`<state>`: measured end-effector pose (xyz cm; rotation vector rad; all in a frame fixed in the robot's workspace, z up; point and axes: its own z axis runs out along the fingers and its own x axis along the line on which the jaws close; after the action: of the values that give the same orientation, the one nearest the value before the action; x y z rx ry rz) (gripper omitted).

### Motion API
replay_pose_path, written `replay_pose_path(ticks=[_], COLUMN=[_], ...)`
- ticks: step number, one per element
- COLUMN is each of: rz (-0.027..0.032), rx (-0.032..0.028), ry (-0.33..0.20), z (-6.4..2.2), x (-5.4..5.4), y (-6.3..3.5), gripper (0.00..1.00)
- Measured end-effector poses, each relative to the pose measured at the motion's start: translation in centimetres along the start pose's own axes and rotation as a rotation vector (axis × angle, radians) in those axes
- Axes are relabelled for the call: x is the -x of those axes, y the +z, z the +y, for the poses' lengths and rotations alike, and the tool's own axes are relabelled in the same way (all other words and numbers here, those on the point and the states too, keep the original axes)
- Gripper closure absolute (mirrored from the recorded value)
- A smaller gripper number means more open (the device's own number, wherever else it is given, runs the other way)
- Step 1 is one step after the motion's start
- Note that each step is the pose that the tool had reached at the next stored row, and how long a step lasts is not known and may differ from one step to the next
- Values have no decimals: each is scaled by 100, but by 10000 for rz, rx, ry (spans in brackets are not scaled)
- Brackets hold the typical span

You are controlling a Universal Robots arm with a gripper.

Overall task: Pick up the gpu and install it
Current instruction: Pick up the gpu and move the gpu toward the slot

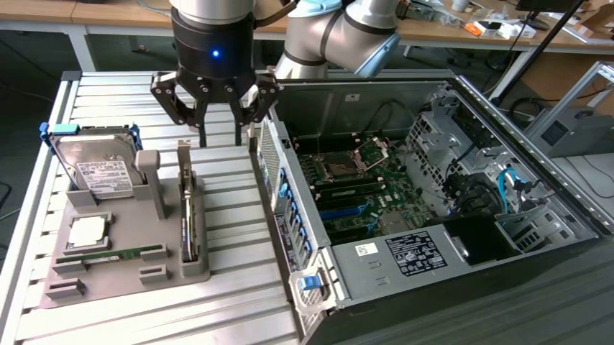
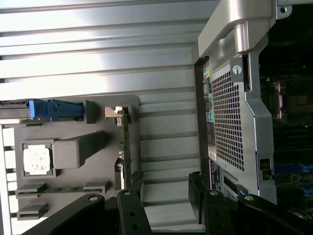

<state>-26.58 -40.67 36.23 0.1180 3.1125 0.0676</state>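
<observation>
The gpu [image 1: 189, 208] is a thin dark card standing on its long edge in a slot of the grey holder [image 1: 125, 277], with its pale bracket at the far end. In the wrist view the gpu [image 2: 126, 147] appears edge-on, with the bracket [image 2: 115, 112] at one end. My gripper [image 1: 221, 139] hangs open above the table, to the side of the card toward the computer case. Nothing is between its fingers [image 2: 137, 183], and the gripper [image 2: 166, 188] sits beside the card, not around it.
The open computer case [image 1: 461, 237] lies at the exterior view's right, with its motherboard [image 1: 350, 194] exposed. The holder also carries a hard drive [image 1: 96, 169] with blue rails, a square processor [image 1: 86, 230] and a green memory stick [image 1: 111, 254]. A slatted metal table [image 1: 230, 287] lies underneath.
</observation>
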Motion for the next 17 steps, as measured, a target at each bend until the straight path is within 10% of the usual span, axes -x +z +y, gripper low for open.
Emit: replay_pose_path(ticks=[17], rz=[1], rx=[0], ry=[0], z=[-11], x=[-4], y=[70], gripper=[50])
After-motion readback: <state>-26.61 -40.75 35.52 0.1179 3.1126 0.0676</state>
